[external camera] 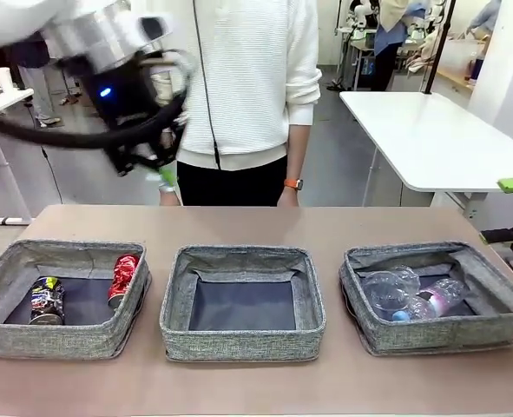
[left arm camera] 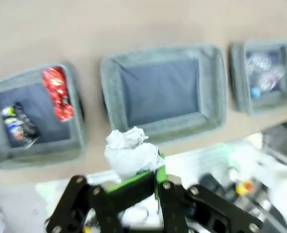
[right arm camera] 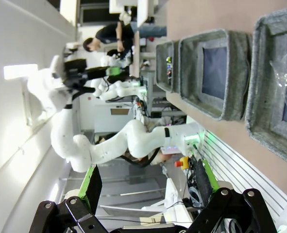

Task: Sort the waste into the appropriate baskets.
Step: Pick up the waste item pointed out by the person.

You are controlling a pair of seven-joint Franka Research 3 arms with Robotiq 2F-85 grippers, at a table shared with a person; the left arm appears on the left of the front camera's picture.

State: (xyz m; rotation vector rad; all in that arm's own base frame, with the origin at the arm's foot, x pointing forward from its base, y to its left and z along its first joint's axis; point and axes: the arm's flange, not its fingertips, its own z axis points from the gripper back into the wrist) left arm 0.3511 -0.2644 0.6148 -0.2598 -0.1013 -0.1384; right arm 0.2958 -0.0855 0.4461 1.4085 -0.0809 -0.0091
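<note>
The left gripper (left arm camera: 133,182), raised at ten o'clock above the table (external camera: 325,221), clamped a paper ball (left arm camera: 129,151); the right gripper (right arm camera: 145,187) stood wide, holding nothing; three baskets (external camera: 241,304) held cans (external camera: 124,276) at nine, bottle (external camera: 438,297) at three.

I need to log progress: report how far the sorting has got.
Done: black printed can and crushed red can lie in the left grey woven basket; clear plastic bottle and cup in the right basket. In hand: crumpled white paper ball, left gripper. Left: dropping it.
</note>
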